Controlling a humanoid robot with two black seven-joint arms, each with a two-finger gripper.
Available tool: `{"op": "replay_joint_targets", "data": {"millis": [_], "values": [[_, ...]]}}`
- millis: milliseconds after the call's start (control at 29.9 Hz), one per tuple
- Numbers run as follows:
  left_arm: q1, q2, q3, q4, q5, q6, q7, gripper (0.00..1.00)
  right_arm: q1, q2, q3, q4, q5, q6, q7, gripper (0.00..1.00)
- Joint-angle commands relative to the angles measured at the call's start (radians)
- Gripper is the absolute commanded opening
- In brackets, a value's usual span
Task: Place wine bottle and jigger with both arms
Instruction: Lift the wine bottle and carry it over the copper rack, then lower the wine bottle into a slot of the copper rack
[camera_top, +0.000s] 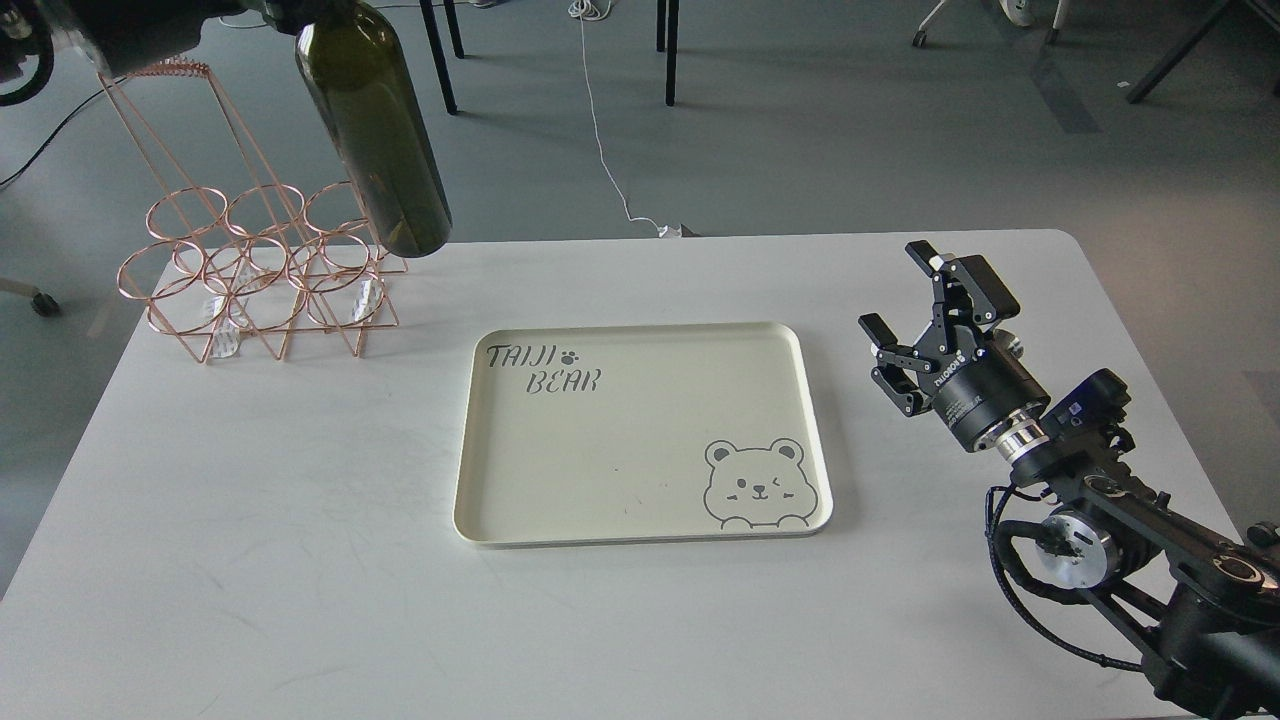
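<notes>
Two jobs pending: wine bottle (375, 130) aloft, tilted above the copper rack (262, 270), carried from the upper left with the left grip out of frame; lower slowly, base level, into the rack. Right gripper (925, 310) spread wide and empty beside the tray; jigger mostly hidden behind it, if there at all.

Head camera looks forward, down onto table (300, 520).

The tray (640, 520) lies bare and open from above; the wire rack (262, 275) crowds the worktop's (250, 560) far-left corner, seemingly just behind the hanging wine bottle (375, 130).
</notes>
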Motion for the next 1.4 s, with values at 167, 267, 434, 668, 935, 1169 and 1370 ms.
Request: {"op": "replay_joint_targets", "data": {"millis": [167, 267, 434, 668, 935, 1169, 1370], "values": [[-0.079, 0.015, 0.098, 0.158, 0.007, 0.0, 0.0, 0.13, 0.0, -0.002, 0.002, 0.002, -0.001, 0.0, 0.0, 0.99], [-0.079, 0.009, 0.101, 0.182, 0.009, 0.0, 0.0, 0.13, 0.0, -0.002, 0.002, 0.002, -0.001, -0.001, 0.0, 0.99], [-0.078, -0.022, 0.155, 0.201, -0.002, 0.006, 0.0, 0.13, 0.0, -0.002, 0.002, 0.0, -0.001, 0.0, 0.0, 0.99], [-0.073, -0.03, 0.155, 0.218, -0.005, 0.011, 0.0, 0.13, 0.0, -0.002, 0.002, 0.002, -0.001, 0.0, 0.0, 0.99], [-0.071, -0.044, 0.157, 0.245, 0.0, 0.013, 0.0, 0.13, -0.003, -0.002, 0.002, 0.002, -0.001, 0.0, 0.0, 0.99], [-0.067, -0.044, 0.157, 0.256, 0.021, 0.035, 0.0, 0.13, -0.004, -0.002, 0.003, 0.0, -0.001, 0.0, 0.0, 0.99], [-0.067, -0.044, 0.158, 0.259, 0.023, 0.037, 0.0, 0.13, -0.006, -0.002, 0.003, 0.002, -0.001, 0.0, 0.0, 0.99]]}}
